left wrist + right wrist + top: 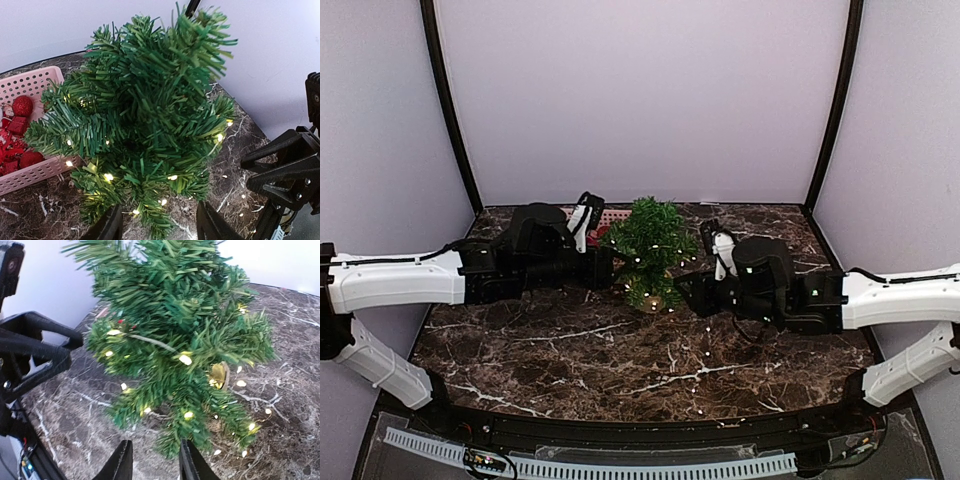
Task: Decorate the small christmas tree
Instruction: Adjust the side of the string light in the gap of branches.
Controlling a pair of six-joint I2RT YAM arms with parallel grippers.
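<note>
The small christmas tree (650, 245) stands upright at the table's middle back, with lit warm-white bulbs of a light string (109, 177) among its lower branches. My left gripper (610, 268) is close on its left and my right gripper (682, 285) close on its right. Seen from the left wrist, the tree (145, 100) fills the frame. The left gripper (157, 227) is open, and only a low branch tip reaches between its fingers. From the right wrist, the tree (180, 325) stands just ahead of the right gripper (152, 465). That gripper is open more narrowly and holds nothing.
A pink perforated basket (30, 175) with red ornaments (22, 106) sits behind and left of the tree. The light string trails over the marble table (570, 350) toward the front right, its bulbs (706, 355) lying loose. Something gold-tan (217, 374) shows low in the branches.
</note>
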